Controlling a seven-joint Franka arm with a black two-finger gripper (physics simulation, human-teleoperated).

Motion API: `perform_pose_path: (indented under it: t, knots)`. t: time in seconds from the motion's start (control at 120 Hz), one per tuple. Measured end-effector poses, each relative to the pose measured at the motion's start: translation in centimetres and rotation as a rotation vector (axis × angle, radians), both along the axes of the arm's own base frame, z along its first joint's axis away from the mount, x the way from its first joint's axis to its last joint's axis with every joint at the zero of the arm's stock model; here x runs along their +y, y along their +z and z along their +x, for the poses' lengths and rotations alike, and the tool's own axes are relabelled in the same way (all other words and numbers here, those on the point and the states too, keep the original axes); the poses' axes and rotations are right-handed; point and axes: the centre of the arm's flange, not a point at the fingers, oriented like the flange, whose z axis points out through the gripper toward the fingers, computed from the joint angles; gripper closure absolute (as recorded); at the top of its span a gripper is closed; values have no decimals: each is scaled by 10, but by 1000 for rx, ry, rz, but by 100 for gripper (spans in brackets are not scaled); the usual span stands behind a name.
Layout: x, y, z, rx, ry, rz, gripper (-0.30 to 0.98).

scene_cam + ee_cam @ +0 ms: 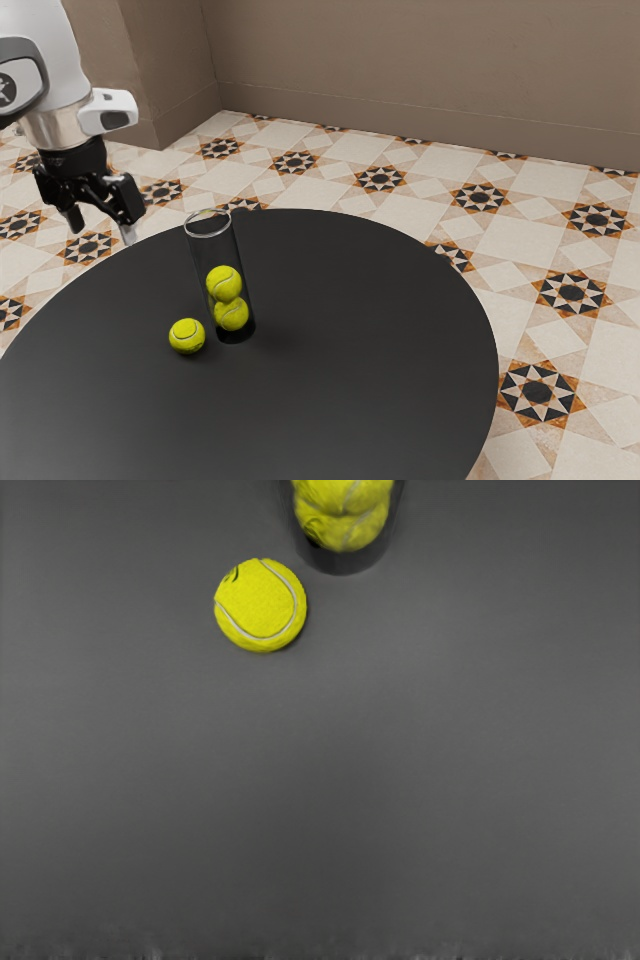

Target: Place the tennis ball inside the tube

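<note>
Tennis ball sits on black table, just beside clear tube, two balls inside. Gripper empty, fingers spread. Best go right over ball, come down slow, hug fat middle, not bump tube.

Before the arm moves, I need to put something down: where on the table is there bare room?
The table is bare from the tube to the rim on the exterior view's right, and from the loose ball to that view's lower edge. It's crowded where ball and tube, with two balls inside, stand close together.
</note>
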Motion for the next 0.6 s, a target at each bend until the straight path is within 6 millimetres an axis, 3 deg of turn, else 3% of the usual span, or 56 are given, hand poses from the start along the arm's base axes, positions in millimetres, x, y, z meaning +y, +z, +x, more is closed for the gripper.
perform_pose_path:
  t: [0.042, 0.15, 0.267, 0.425, 0.6]
  knots:
    - [3, -11, -12, -8, 7, -1, 0]
    - [16, -80, -36, 17, -4, -27, 0]
    - [41, -120, -44, -18, -41, -61, 0]
    - [59, -155, -17, -155, -223, -83, 0]
    - [83, -220, 18, -246, -387, -127, 0]
